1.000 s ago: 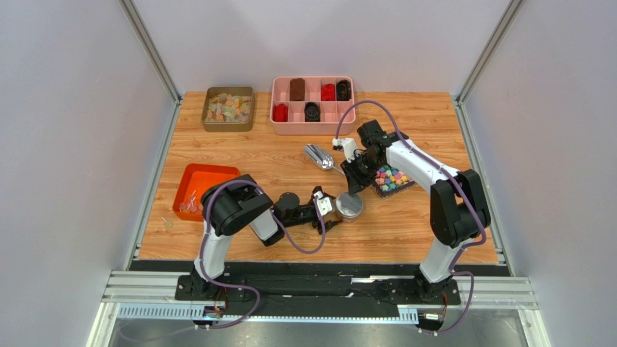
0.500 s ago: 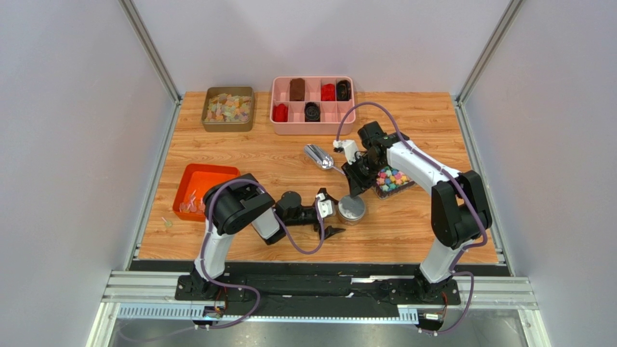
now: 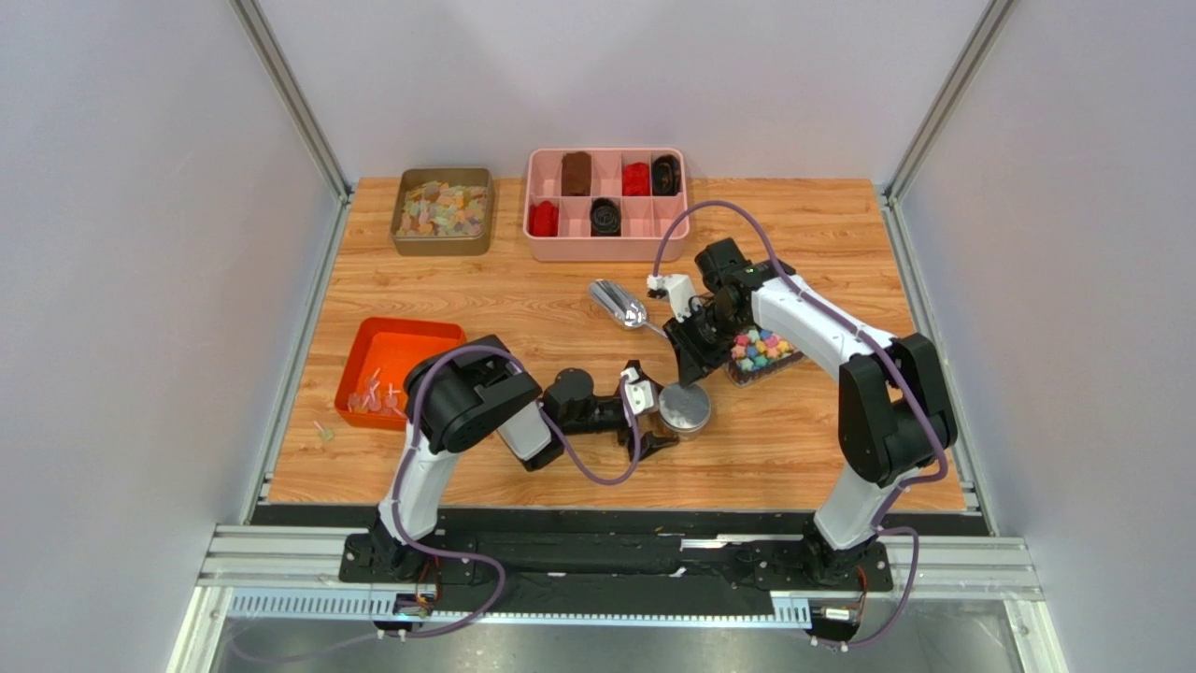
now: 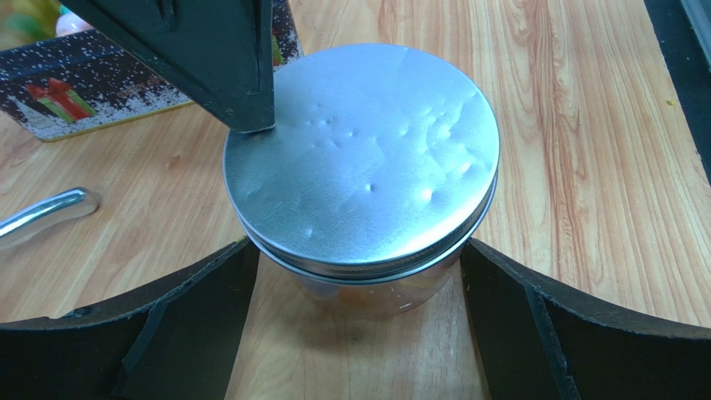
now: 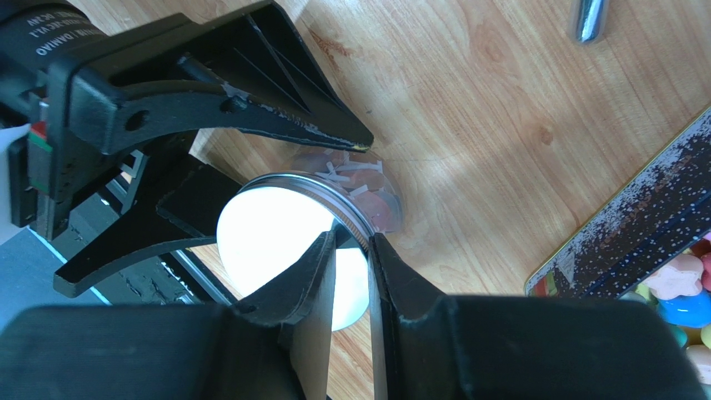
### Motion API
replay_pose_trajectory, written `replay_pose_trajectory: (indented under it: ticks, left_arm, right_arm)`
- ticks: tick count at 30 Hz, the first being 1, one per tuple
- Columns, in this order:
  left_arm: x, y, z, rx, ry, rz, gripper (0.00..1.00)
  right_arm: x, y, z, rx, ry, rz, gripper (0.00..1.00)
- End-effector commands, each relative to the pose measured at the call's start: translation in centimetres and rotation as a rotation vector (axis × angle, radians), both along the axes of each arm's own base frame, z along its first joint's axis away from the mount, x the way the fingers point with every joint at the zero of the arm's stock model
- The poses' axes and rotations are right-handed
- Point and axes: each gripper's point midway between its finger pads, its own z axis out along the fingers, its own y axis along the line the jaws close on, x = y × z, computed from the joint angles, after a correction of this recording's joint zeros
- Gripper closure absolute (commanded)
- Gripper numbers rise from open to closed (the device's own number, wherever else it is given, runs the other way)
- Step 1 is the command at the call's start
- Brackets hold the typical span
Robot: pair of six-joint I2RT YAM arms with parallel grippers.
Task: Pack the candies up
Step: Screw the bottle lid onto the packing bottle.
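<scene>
The candies (image 3: 369, 398) are small lollipops with white sticks lying in the orange tray (image 3: 407, 341) at the left. A clear jar (image 4: 380, 292) with a dented silver lid (image 4: 367, 150) stands near the table's middle (image 3: 685, 407). My left gripper (image 4: 357, 250) is open, with its fingers (image 4: 175, 325) straddling the jar's near side; in the top view it lies low on the table (image 3: 650, 408). My right gripper (image 5: 355, 242) is shut on the lid's rim from above (image 3: 691, 368). Pale pieces show through the jar wall (image 5: 367, 187).
A dark printed tin (image 3: 765, 368) of bright blocky candies stands right of the jar. A metal scoop (image 3: 615, 303) lies behind it. A brown tin (image 3: 442, 211) of pastel pieces and a pink compartment box (image 3: 607, 196) stand at the back. One loose sweet (image 3: 326, 432) lies near the left edge.
My left gripper has slid right toward the jar and its fingers now stand either side of it. My right gripper stays at the lid, shifted slightly right.
</scene>
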Motion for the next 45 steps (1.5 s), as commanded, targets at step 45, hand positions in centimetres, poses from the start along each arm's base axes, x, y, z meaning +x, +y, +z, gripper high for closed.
replay_pose_trajectory:
  ticks: [45]
  left_arm:
    - [4.0,-0.2,3.6,-0.144,-0.116,0.148,0.28]
  right_arm:
    - [-6.0,-3.3,0.8,-0.071,0.052,0.071,0.79]
